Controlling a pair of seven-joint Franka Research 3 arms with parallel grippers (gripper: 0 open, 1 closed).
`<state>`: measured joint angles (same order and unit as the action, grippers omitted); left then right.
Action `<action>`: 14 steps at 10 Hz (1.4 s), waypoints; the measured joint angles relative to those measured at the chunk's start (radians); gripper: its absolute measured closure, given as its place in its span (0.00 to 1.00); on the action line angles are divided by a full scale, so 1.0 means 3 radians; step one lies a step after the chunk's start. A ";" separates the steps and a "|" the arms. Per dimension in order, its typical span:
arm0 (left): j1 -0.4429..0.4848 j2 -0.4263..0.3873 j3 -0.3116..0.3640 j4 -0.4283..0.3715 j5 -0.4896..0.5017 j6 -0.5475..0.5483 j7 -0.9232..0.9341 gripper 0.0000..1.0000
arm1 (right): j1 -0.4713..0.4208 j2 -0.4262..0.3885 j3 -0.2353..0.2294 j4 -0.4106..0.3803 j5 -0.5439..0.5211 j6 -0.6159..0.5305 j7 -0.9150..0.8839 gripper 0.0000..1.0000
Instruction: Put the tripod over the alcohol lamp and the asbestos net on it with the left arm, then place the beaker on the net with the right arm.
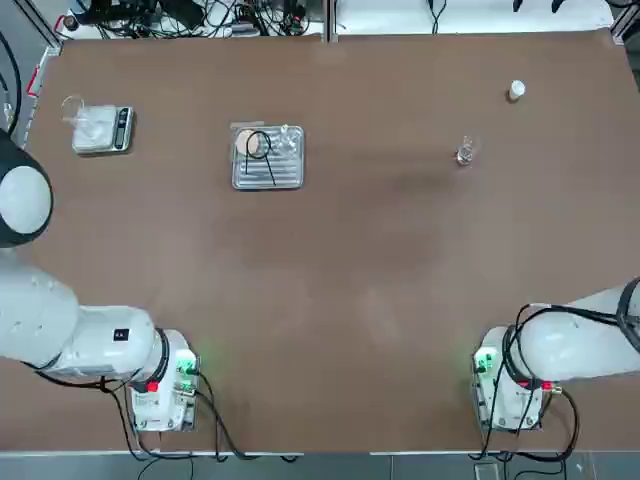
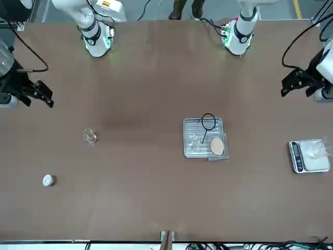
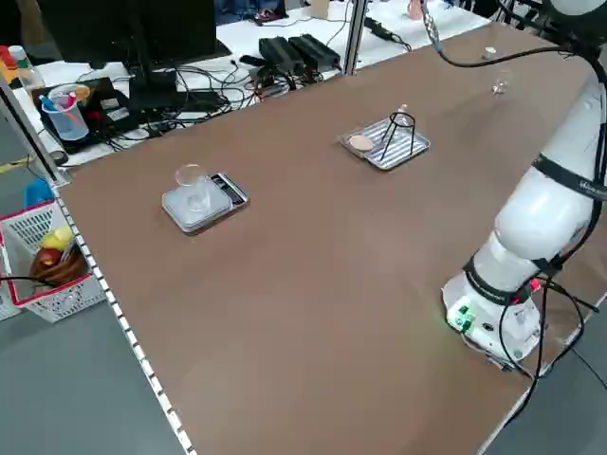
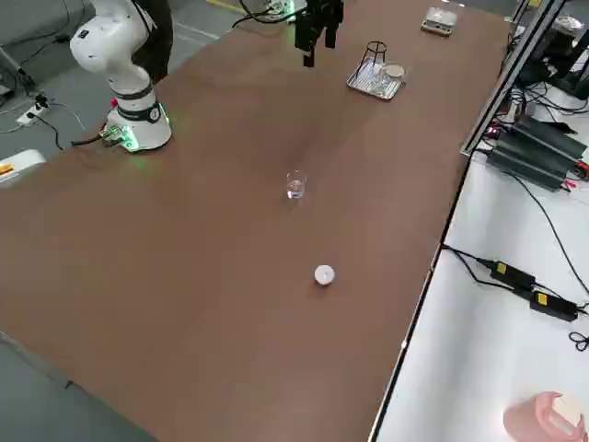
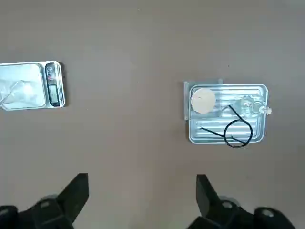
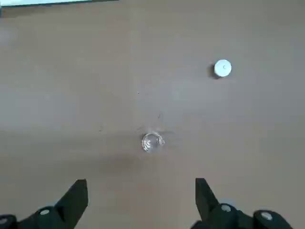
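A: Tripod [image 5: 237,133]: where?
B: On the ribbed silver tray [image 5: 255,137], black ring and slim legs. In the side views it stands upright on the tray. The alcohol lamp [image 5: 251,106] sits on the same tray just beside it, clear glass, pale top. The asbestos net [image 5: 202,100] is at the tray's other end, its tan disc showing, one mesh edge poking out past the tray's rim.

A: Tripod over the lamp?
B: No. Beside it, apart. Net not on the tripod either.

A: Beaker [image 6: 152,141]?
B: Well apart from the tray, upright on the bare brown table [image 1: 360,270], open top up. A small white capped bottle [image 6: 222,67] stands near it, farther from the tray.

A: Anything else near the tray?
B: A grey scale [image 5: 35,85] with a clear glass dish on it, well off on the side away from the beaker.

A: Grippers?
B: Left gripper [image 5: 142,195] hangs high above the table, short of the tray, jaws spread wide, nothing between them. Right gripper [image 6: 141,199] hangs above the beaker's side of the table, jaws likewise released, empty.
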<state>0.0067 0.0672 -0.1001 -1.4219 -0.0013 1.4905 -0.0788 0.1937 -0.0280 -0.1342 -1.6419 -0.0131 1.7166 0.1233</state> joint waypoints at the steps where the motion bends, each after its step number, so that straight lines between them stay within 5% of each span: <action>1: -0.0001 0.0000 -0.0003 0.0000 0.0000 0.0000 0.0000 0.00 | 0.0000 0.0000 0.0000 0.0000 0.0000 0.0000 -0.0009 0.00; 6: -0.0039 0.0012 -0.0031 0.0000 -0.0001 0.0000 0.0000 0.00 | 0.0000 0.0000 -0.0006 0.0006 -0.0003 -0.0002 -0.0040 0.00; 14: -0.0537 0.0377 -0.0064 -0.0014 -0.0122 0.0321 -0.0662 0.01 | -0.0003 -0.0001 -0.0015 0.0030 -0.0003 -0.0086 -0.0140 0.00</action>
<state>-0.1546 0.1803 -0.1193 -1.4261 -0.0379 1.5868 -0.2774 0.1929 -0.0283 -0.1388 -1.6328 -0.0142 1.6907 0.0814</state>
